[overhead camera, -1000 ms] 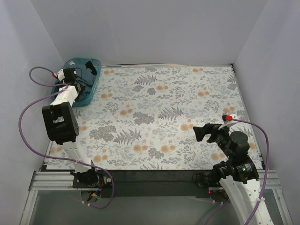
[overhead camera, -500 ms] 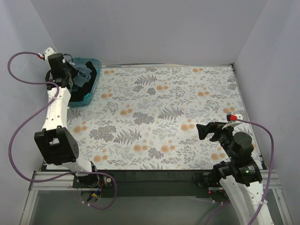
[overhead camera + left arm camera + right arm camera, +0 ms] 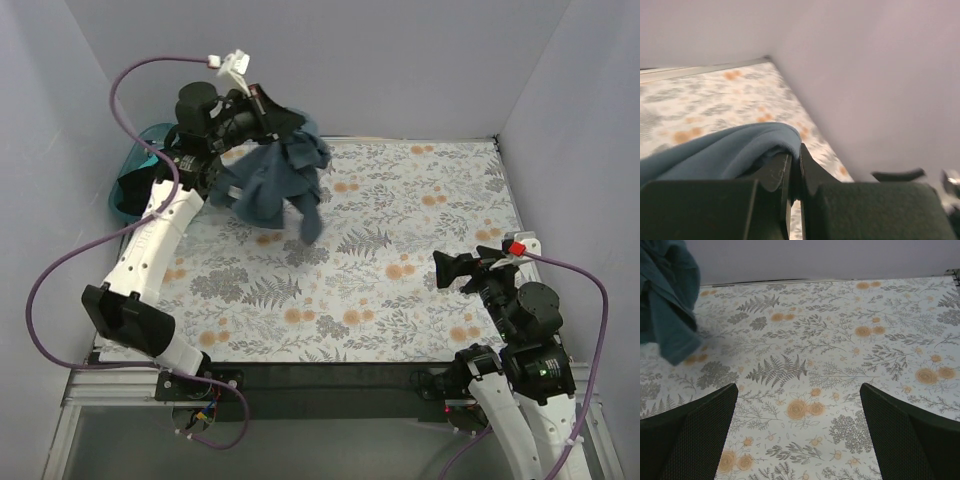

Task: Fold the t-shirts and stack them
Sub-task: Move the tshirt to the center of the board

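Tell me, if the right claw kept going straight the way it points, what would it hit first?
Most likely the left arm or the wall beyond it: the open right gripper aims across bare table, slightly downward. The blue-grey t-shirt hangs from the left gripper off to one side, seemingly outside that line, though depth is unclear.

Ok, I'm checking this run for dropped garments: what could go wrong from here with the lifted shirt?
1. The left pincer seems to pinch just one fold of the blue-grey t-shirt, so the cloth may slip out.
2. The shirt hangs bunched above the table; set down like this, it would likely land in a crumpled heap.
3. The right pincer stands open far from the cloth, so nothing backs up the grip.
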Controlling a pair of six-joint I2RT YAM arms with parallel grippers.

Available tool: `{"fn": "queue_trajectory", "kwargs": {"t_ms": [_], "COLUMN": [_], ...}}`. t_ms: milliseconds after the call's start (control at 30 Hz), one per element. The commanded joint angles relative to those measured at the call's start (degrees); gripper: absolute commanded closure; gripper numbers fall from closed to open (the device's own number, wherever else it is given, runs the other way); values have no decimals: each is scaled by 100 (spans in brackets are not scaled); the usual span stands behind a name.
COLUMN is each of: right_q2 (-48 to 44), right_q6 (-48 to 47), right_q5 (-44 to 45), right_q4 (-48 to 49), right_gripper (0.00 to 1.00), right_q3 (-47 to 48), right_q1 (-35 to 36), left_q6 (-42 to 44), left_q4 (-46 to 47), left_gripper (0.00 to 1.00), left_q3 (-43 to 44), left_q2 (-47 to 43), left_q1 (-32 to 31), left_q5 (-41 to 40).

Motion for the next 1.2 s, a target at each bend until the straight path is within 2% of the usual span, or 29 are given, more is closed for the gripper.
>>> {"fn": "queue_trajectory", "kwargs": {"t_ms": [0,100,200,333,367,433,467,500,567,600,633,733,900,1000,1167], "right_q2": [124,177,194,203,212,273,308,343,501,563,694,905,1415,2012,3233], "right_q6": [-286,-427,-559,-595,-586,-533,-490,-481,-446,-419,-384,-218,231,451,443], "right_q5": [185,176,133,-16,-34,-96,-140,-210,-472,-500,-492,-404,-429,-859,-1993], "right_q4": [147,147,103,-46,-90,-152,-196,-205,-266,-327,-389,-495,-512,-574,-557], "right_gripper": [2,2,2,2,2,2,2,2,2,2,2,2,5,13,23], "right_q3": [450,582,671,697,688,671,644,627,600,618,618,513,214,65,-155], "right_q1": [27,27,18,18,27,18,27,27,27,27,18,18,27,27,27], "left_q6": [-361,-406,-397,-318,-335,-336,-353,-362,-144,-90,-11,95,-194,-536,-836], "left_q4": [474,553,825,993,1010,1090,1046,872,555,379,12,-448,-931,-923,-844], "left_gripper": [100,100,100,100,96,86,75,70,63,52,47,34,32,32,32], "left_q3": [1170,1464,843,-642,-1463,-2319,-3028,-3384,-4034,-4159,-4248,-4503,-4766,-5039,-5452], "left_q2": [211,308,-16,-613,-919,-1228,-1360,-1605,-1783,-1871,-2019,-2336,-2680,-2873,-2891], "left_q1": [-634,-995,-1075,-1066,-1066,-1075,-1066,-1066,-1031,-1031,-1022,-1031,-1083,-1346,-2076], "left_q5": [1313,1508,1402,1192,1026,394,87,-552,-1144,-1469,-1864,-2043,-1587,-1349,-1630]}}
